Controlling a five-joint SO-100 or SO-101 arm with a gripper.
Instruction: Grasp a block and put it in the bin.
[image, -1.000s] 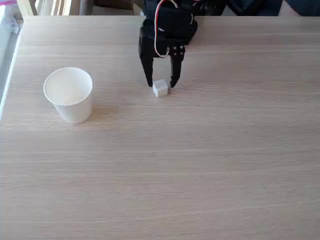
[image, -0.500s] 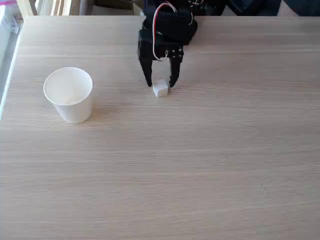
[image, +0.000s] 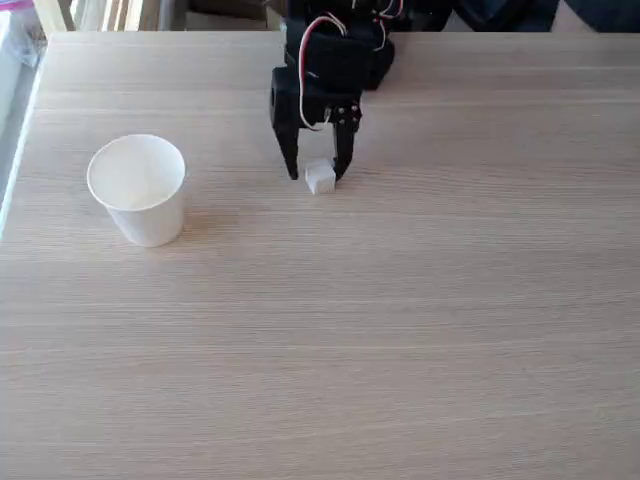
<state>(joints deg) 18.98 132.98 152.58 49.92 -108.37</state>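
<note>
In the fixed view the block (image: 320, 179), a small white cube, rests on the wooden table just left of centre at the back. My black gripper (image: 316, 174) reaches down from the top edge and stands open, one finger on each side of the block. Its fingertip on the right of the view is against the cube, while a small gap separates the other one from it. The bin (image: 137, 190), a plain white paper cup, stands upright well to the left, apart from both.
The light wooden table (image: 400, 330) stretches wide in front and to the right. Its left edge (image: 18, 150) runs close to the left of the cup, with a bright window area beyond it. The arm's black body with red and white wires (image: 330, 50) sits at the back.
The gripper has shifted slightly left over the past second, staying low around the block. Block and cup have not moved.
</note>
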